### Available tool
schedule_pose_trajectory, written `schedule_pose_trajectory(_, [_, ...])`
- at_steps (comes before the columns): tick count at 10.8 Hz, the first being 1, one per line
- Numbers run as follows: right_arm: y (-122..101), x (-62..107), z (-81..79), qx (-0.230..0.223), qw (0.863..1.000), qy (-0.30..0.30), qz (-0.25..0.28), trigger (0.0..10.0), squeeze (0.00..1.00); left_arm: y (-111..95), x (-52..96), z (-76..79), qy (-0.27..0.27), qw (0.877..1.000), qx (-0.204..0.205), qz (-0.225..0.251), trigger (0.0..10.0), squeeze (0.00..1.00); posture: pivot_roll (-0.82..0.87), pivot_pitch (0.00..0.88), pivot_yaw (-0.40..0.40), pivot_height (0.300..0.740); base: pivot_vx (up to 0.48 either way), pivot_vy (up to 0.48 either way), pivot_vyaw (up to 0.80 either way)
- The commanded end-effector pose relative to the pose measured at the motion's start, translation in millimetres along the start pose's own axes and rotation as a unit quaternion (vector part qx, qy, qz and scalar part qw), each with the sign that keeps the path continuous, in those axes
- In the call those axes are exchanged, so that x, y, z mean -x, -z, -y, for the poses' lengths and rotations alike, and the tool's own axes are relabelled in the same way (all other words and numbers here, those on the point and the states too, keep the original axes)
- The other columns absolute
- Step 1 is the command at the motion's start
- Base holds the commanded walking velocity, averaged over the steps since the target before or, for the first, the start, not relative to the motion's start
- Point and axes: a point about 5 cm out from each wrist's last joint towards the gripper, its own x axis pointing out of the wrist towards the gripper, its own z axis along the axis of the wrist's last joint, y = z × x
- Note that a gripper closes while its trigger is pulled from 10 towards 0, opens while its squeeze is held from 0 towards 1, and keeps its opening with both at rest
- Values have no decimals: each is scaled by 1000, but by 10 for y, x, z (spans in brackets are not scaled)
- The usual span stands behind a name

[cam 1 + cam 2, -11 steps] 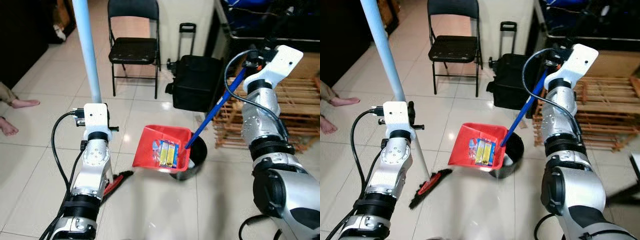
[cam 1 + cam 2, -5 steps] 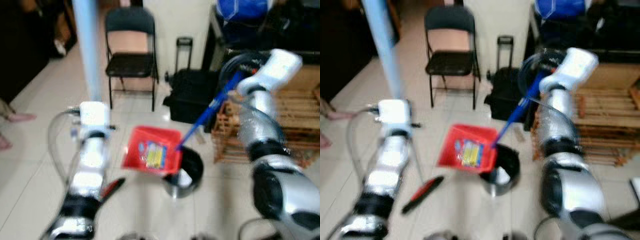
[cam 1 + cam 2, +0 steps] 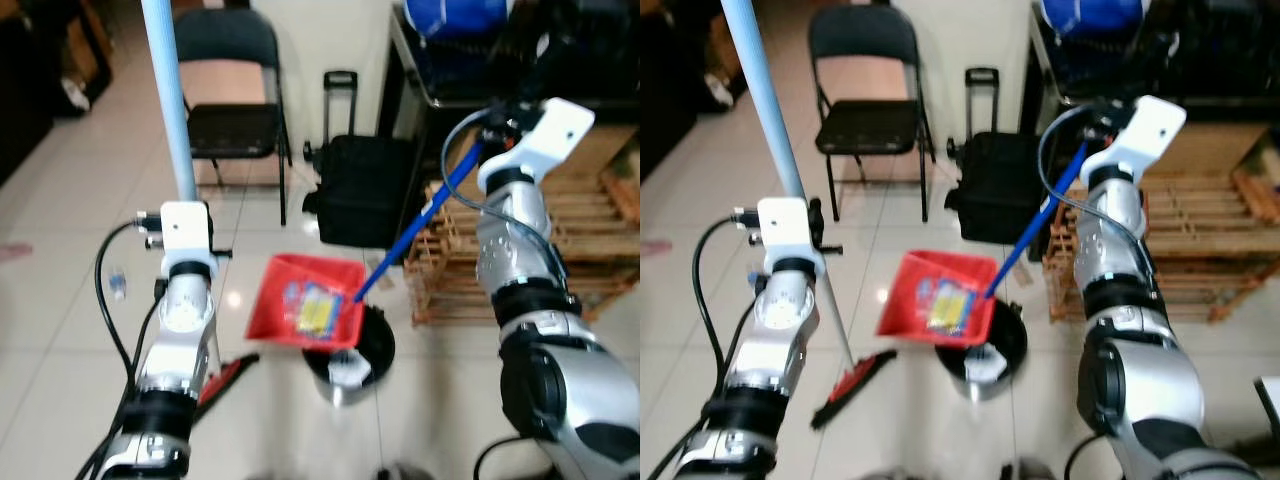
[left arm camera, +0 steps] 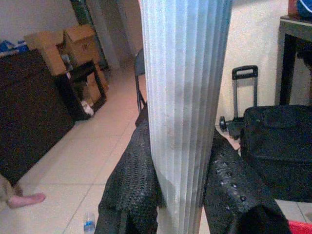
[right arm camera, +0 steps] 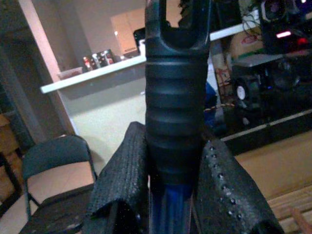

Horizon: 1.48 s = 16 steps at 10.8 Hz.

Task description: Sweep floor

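Silver forearms frame your lower view: at lower left the left gripper (image 4: 180, 195) has its black fingers (image 4: 129, 185) clamped around the ribbed pale-blue broom handle (image 3: 168, 100), which rises to the top of the frame. The broom's red-and-black head (image 3: 852, 388) rests on the tiled floor (image 3: 60, 330) near the bottom centre, just left of the bin.

In the middle of the frame you are holding the red dustpan (image 3: 305, 312) tilted over the round black waste bin (image 3: 350, 355), its lower edge above the bin's mouth. Yellow-and-blue wrappers (image 3: 312, 308) lie in the pan. Something pale sits inside the bin, too blurred to identify. So the sweeping looks largely done and you are at the emptying stage; the wrappers have yet to slide out. A small bottle (image 3: 117, 284) lies on the floor at centre left, so some clearing may remain.

At upper right the right gripper (image 5: 170, 195) is closed on the black ribbed grip (image 5: 173, 122) of the dustpan's blue handle (image 3: 420, 220).

Further back stand a black wheeled case (image 3: 360, 190), a wooden slatted rack (image 3: 590, 230) at right, and a black folding chair (image 3: 228, 110) at upper left.

No writing on the wrappers is legible, and no brand shows elsewhere.
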Motion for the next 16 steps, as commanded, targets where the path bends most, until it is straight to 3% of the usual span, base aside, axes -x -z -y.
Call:
schedule_pose_trajectory(1, [-169,-75,-18,-4,1000,-1,31,10000,0,-120,-31,7,1,1000,-5,27,10000,0,26,55,48,740,442,0,0])
schedule_pose_trajectory(5, [-132,-62,-11,-1,1000,-6,23,10000,0,-152,-46,-11,1,999,-5,34,10000,0,30,58,52,740,96,0,0])
schedule_pose_trajectory(8, [-165,-87,17,29,999,-16,24,10000,0,-160,-44,-10,4,999,-6,36,10000,0,29,59,53,740,0,0,0])
schedule_pose_trajectory(9, [-262,-126,-14,63,996,-40,46,10000,0,-163,-45,-13,3,999,-6,36,10000,0,31,58,55,740,0,0,0])
schedule_pose_trajectory(11, [-438,-176,-79,84,990,-69,92,10000,0,-169,-46,-13,3,999,-6,38,10000,0,32,56,55,740,0,0,0])
schedule_pose_trajectory(16, [-595,-175,-261,124,974,-108,159,10000,0,-175,-47,-18,3,999,-5,41,10000,0,31,42,57,740,0,0,0])
